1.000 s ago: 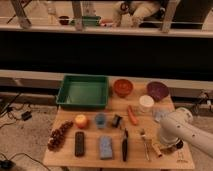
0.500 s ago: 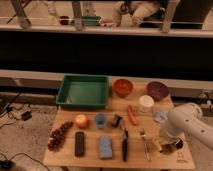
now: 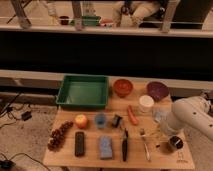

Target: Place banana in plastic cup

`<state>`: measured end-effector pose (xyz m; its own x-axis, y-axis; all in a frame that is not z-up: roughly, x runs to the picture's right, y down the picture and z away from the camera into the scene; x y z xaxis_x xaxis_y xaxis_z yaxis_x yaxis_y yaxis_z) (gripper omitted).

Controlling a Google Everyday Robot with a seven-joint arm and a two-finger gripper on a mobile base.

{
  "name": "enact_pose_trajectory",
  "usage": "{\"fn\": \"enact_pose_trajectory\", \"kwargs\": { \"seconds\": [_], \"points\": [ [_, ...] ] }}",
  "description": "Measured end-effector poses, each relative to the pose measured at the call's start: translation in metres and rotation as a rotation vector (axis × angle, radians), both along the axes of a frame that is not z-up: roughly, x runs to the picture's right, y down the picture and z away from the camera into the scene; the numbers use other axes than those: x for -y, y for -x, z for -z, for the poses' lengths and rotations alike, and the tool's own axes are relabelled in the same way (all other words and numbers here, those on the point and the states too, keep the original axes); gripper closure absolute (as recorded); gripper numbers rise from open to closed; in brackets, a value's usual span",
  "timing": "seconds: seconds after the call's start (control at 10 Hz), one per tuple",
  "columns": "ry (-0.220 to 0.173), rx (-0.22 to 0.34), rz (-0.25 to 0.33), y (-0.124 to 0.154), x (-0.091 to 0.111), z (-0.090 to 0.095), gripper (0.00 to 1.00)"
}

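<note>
Because the white arm reaches in from the right and bends down over the front right part of the counter (image 3: 91, 150), the gripper (image 3: 162, 135) hangs raised just beside the silver fork, between it and the dark can (image 3: 174, 143). That placement could suit an approach to a pick or a carry. The gripper is shut, and nothing shows it grasping the fruit.

No banana can be seen lying on the counter. The cup stands upright beside the orange fruit (image 3: 81, 120), mouth up and so ready to receive. The fork's long axis runs roughly front to back, nearly parallel to the dark-handled utensil (image 3: 124, 145) on its left. One end of the fork points toward the carrot (image 3: 132, 115) and the other toward the front edge, with a slight bow between. A grasp across the banana's short width would be the natural choice, and the fruit would likely need tipping on end to enter the narrow cup.
</note>
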<state>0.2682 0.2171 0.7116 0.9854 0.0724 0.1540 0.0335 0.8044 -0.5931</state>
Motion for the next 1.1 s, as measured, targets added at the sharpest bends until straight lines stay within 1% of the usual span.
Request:
{"fn": "enact_pose_trajectory", "kwargs": {
  "seconds": [0.2,0.3,0.4,0.5,0.7,0.9,1.1],
  "points": [
    [-0.028,0.046,-0.001,0.026,0.014,0.009,1.0],
    [-0.033,0.086,-0.011,0.041,0.022,0.012,1.0],
    [-0.029,0.122,-0.031,0.051,0.027,0.014,1.0],
    [-0.016,0.162,-0.06,0.062,0.029,0.016,1.0],
    [-0.016,0.206,-0.079,0.077,0.031,0.015,1.0],
    [-0.026,0.243,-0.083,0.097,0.032,0.011,1.0],
    [-0.031,0.279,-0.068,0.125,0.033,0.009,1.0]
  ]
}}
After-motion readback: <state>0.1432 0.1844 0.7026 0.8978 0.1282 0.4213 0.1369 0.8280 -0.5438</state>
